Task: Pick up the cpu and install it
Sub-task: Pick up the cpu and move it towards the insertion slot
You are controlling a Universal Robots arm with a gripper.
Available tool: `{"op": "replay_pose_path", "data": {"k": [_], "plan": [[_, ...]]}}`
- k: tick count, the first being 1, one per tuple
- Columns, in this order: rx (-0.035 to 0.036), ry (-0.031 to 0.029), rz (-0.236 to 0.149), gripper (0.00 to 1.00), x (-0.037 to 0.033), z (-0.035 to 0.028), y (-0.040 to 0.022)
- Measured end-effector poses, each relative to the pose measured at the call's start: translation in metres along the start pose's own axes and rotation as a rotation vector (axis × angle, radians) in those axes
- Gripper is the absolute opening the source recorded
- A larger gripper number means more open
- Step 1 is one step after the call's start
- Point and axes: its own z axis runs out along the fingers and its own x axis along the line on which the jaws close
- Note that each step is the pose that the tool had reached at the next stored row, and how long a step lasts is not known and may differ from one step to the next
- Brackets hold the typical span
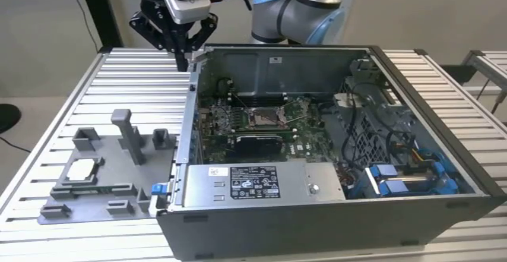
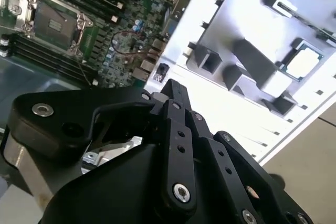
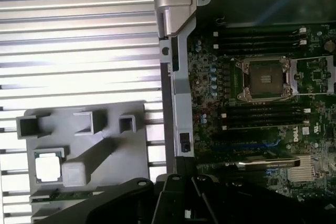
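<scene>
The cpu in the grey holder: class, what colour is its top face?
Pale silver-white. The first wrist view shows the cpu best, lying in the grey holder.

A plain pale wall [image 1: 40,24] stands behind the ribbed metal table [image 1: 127,78].

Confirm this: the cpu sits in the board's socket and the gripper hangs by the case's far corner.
Not quite. The cpu lies on the grey tray beside the case, as the exterior view shows; the socket is empty. The gripper does hang by the case's far corner.
</scene>
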Motion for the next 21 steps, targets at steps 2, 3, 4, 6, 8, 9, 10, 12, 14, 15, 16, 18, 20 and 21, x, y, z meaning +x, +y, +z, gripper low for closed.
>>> {"op": "replay_pose_path", "data": {"k": [2, 3, 4, 6, 8, 9, 10, 12, 14, 15, 16, 18, 20, 21], "plan": [[0.0000, -0.0001, 0.000, 0.00, 0.0054, -0.0001, -0.0004], [0.0000, 0.0000, 0.000, 0.00, 0.0079, -0.0002, -0.0006], [-0.0001, 0.0000, 0.000, 0.00, 0.0105, -0.0002, -0.0007], [0.0000, 0.0000, 0.000, 0.00, 0.0157, -0.0003, -0.0011], [-0.0001, -0.0001, 0.000, 0.00, 0.0208, -0.0004, -0.0015], [0.0000, 0.0000, 0.000, 0.00, 0.0233, -0.0005, -0.0016], [0.0000, 0.0000, 0.000, 0.00, 0.0261, -0.0006, -0.0018], [-0.0001, -0.0001, 0.000, 0.00, 0.0314, -0.0007, -0.0022], [-0.0001, -0.0001, 0.000, 0.00, 0.0364, -0.0008, -0.0026], [-0.0001, 0.0000, 0.000, 0.00, 0.0392, -0.0009, -0.0028], [0.0000, 0.0000, 0.000, 0.00, 0.0417, -0.0009, -0.0029], [0.0000, -0.0001, 0.000, 0.00, 0.0469, -0.0010, -0.0033], [0.0000, -0.0001, 0.000, 0.00, 0.0523, -0.0012, -0.0037], [0.0000, -0.0001, 0.000, 0.00, 0.0551, -0.0012, -0.0039]]}}
